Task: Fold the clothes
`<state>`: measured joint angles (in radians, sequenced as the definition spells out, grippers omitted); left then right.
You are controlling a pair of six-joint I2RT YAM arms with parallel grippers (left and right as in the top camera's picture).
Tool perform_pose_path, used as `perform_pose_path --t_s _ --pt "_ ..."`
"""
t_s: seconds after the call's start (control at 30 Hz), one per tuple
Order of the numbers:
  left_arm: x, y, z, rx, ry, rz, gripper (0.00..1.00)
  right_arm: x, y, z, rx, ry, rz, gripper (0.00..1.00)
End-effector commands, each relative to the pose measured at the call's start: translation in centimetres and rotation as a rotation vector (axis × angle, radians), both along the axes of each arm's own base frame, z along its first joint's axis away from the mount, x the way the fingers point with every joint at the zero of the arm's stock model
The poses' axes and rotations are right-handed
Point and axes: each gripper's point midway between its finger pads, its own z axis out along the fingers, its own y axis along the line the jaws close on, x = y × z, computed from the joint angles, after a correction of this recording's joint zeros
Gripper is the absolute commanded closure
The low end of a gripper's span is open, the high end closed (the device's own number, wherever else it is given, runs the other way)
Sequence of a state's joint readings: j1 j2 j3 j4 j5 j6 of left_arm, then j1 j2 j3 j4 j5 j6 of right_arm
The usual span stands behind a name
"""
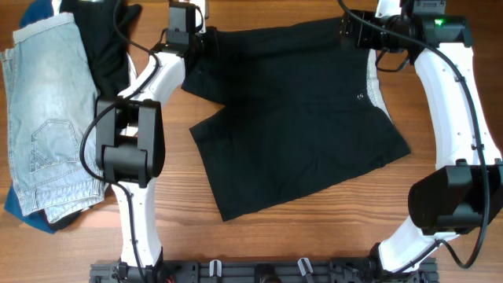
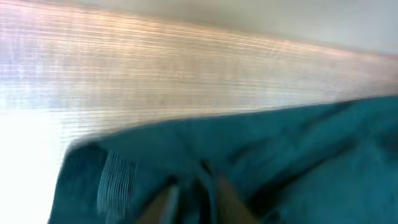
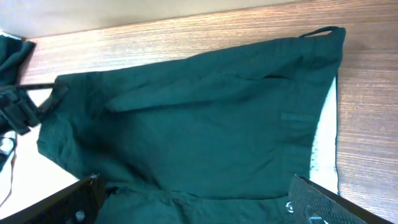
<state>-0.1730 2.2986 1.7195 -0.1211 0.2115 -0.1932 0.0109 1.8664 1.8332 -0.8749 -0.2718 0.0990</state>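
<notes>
Left hand pinches shorts corner; right hand spread wide over opposite corner; jeans, black garment heaped nearby.

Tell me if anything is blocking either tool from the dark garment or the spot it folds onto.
Nothing visible does. The left tool and right tool sit at the far corners of the dark fabric garment, whose top is bare. The pale folded denim pile lies off to the left, apart from it.
</notes>
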Motion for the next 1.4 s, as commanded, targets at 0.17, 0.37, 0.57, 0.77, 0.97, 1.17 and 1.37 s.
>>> perform_pose_path --t_s 0.17,0.37,0.57,0.77,0.97,1.17,1.37 --pt "3.2 5.2 2.3 0.042 -0.137 0.266 0.35 0.3 -0.5 -1.7 -0.041 0.027 -0.003 0.00" --pt "-6.3 8.2 0.6 0.072 0.320 0.257 0.04 0.3 -0.4 -1.7 -0.041 0.027 -0.003 0.00" --pt "-9.6 8.5 -1.8 0.112 0.479 0.244 0.18 0.2 -0.4 -1.7 -0.035 0.030 -0.003 0.00" --pt "-10.0 7.2 -4.4 0.131 0.520 0.217 0.71 0.2 -0.3 -1.7 -0.032 0.032 0.000 0.00" --pt "-10.6 6.6 -8.4 0.168 0.579 0.178 0.96 0.1 -0.2 -1.7 -0.029 0.034 0.002 0.01" --pt "-14.7 8.0 -10.3 0.227 0.758 0.198 0.96 0.0 -0.2 -1.8 -0.029 0.040 0.002 0.01" --pt "-19.8 9.7 -10.1 0.263 0.972 0.207 0.96 -0.1 -0.2 -1.9 -0.029 0.047 0.002 0.01"
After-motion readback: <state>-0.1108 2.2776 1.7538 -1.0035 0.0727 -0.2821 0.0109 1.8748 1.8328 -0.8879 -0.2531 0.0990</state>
